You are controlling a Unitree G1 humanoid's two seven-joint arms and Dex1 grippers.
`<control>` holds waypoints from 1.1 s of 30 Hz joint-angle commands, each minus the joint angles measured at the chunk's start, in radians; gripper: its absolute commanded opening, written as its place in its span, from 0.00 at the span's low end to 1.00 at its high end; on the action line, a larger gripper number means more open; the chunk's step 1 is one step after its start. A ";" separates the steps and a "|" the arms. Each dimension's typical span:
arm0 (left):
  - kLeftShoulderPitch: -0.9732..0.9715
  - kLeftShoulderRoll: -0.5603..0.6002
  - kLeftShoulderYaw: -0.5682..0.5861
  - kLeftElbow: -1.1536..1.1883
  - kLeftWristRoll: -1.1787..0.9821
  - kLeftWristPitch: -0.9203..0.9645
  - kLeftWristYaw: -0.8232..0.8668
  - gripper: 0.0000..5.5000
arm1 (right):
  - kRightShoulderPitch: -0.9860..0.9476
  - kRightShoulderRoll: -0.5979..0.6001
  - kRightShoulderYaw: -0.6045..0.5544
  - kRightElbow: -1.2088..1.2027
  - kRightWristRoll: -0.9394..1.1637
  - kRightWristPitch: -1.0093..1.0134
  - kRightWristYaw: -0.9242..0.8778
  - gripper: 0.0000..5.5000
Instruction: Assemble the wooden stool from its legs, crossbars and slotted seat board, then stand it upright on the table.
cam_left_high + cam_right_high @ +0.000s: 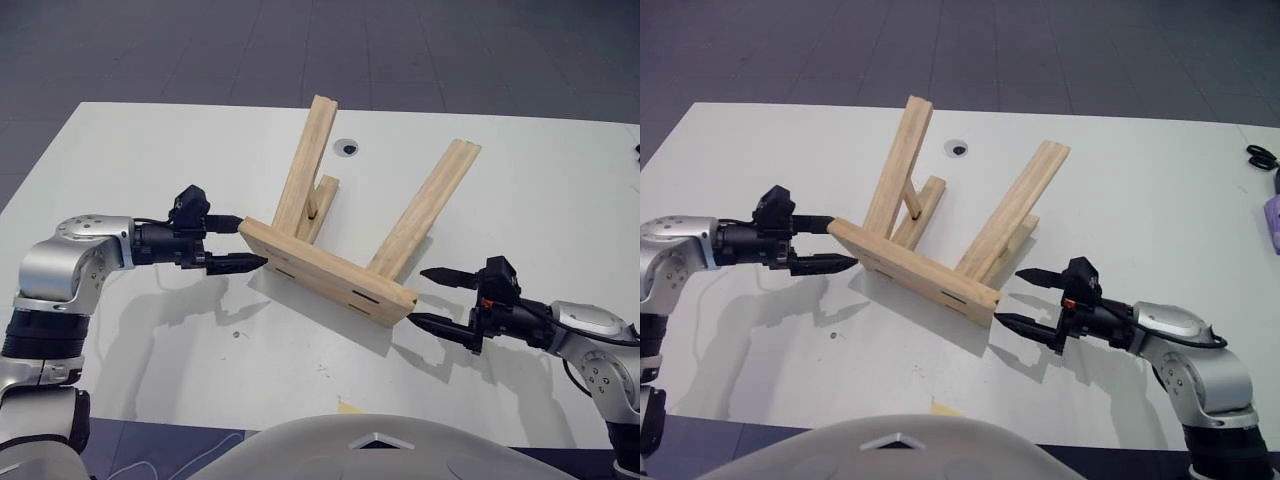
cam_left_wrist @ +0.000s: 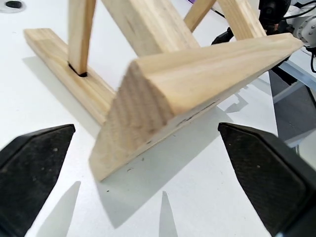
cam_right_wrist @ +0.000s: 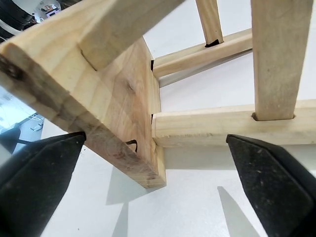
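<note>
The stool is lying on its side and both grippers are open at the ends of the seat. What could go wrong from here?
1. The left gripper and right gripper are open at the ends of the seat board; if one closes first, it may push the stool along the table.
2. Held only at those ends, the stool might swivel under the weight of its legs when turned upright.

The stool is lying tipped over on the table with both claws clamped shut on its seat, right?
Not clamped: the left gripper and right gripper are open at the ends of the seat board, as both wrist views show.
</note>
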 commanded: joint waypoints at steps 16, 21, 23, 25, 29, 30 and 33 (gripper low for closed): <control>0.124 -0.056 -0.030 -0.123 0.033 -0.033 0.043 0.98 | 0.060 -0.098 0.079 -0.047 -0.080 -0.052 0.050 0.98; 0.159 -0.134 -0.016 -0.206 -0.014 0.002 0.142 0.98 | 0.017 -0.061 0.066 -0.041 -0.043 -0.042 0.000 0.98; 0.171 -0.173 -0.005 -0.245 -0.028 0.008 0.198 0.98 | 0.015 -0.065 0.065 -0.018 -0.074 -0.067 -0.011 0.98; 0.186 -0.213 0.017 -0.285 -0.049 0.020 0.259 0.98 | 0.013 -0.069 0.065 -0.007 -0.100 -0.092 -0.016 0.98; 0.223 -0.261 0.076 -0.376 -0.103 0.046 0.360 0.98 | -0.046 -0.025 0.065 0.059 -0.162 -0.149 -0.081 0.98; 0.228 -0.264 0.086 -0.385 -0.111 0.051 0.375 0.98 | -0.055 -0.018 0.069 0.070 -0.172 -0.163 -0.089 0.98; 0.240 -0.253 0.098 -0.409 -0.123 0.058 0.392 0.98 | -0.093 0.003 0.064 0.106 -0.200 -0.200 -0.116 0.98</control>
